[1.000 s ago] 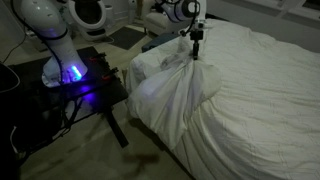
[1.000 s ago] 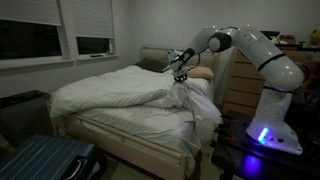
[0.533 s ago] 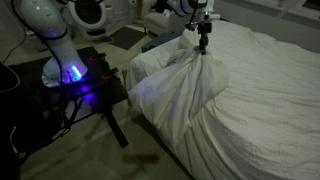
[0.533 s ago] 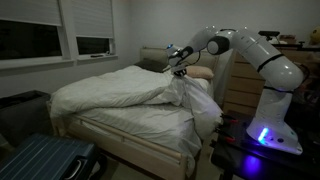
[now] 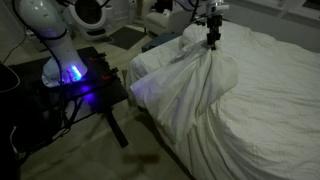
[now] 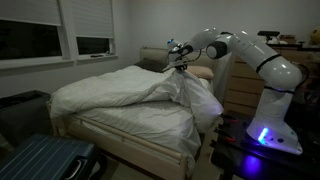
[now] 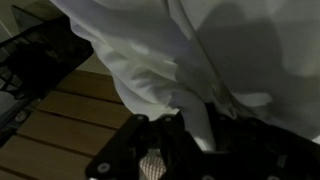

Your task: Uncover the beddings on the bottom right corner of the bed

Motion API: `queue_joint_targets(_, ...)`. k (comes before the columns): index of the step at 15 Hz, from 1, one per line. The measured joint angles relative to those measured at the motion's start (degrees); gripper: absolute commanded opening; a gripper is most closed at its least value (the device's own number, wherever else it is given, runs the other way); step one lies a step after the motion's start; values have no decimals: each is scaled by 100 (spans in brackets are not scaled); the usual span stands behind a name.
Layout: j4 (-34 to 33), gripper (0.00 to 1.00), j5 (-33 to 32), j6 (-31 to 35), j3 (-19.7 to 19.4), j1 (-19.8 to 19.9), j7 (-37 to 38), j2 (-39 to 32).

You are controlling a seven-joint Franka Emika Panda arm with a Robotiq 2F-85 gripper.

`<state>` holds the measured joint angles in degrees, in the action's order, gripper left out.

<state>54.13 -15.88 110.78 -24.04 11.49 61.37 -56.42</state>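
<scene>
Our gripper (image 5: 212, 42) pinches a bunch of the white beddings (image 5: 185, 90), which hangs from it in a taut peak over the bed (image 5: 275, 120) corner beside the black robot stand (image 5: 100, 88).

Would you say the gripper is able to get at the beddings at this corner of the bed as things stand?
Very likely yes: the gripper looks shut on a bunch of the beddings, pulled up into a peak above the bed, with nothing between them.
</scene>
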Motion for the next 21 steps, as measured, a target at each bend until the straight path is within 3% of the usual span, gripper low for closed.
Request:
queue_joint_targets(2,-351,3,0,-141,0,76,238,-136)
queue_joint_targets(3,-524,12,0,-203,0,111,352,-209)
queue_joint_targets(4,-688,12,0,-251,0,144,458,-283)
queue_joint_targets(5,-833,3,-1,-292,0,170,539,-357)
queue_joint_targets(6,-932,3,-1,-316,0,185,558,-413)
queue_joint_targets(7,-928,26,5,-357,26,199,547,-446)
queue_joint_targets(8,-868,40,5,-361,52,203,547,-478)
queue_joint_targets(16,-814,98,94,-522,155,191,432,-405)
queue_joint_targets(21,-535,100,194,-968,375,170,-59,-147)
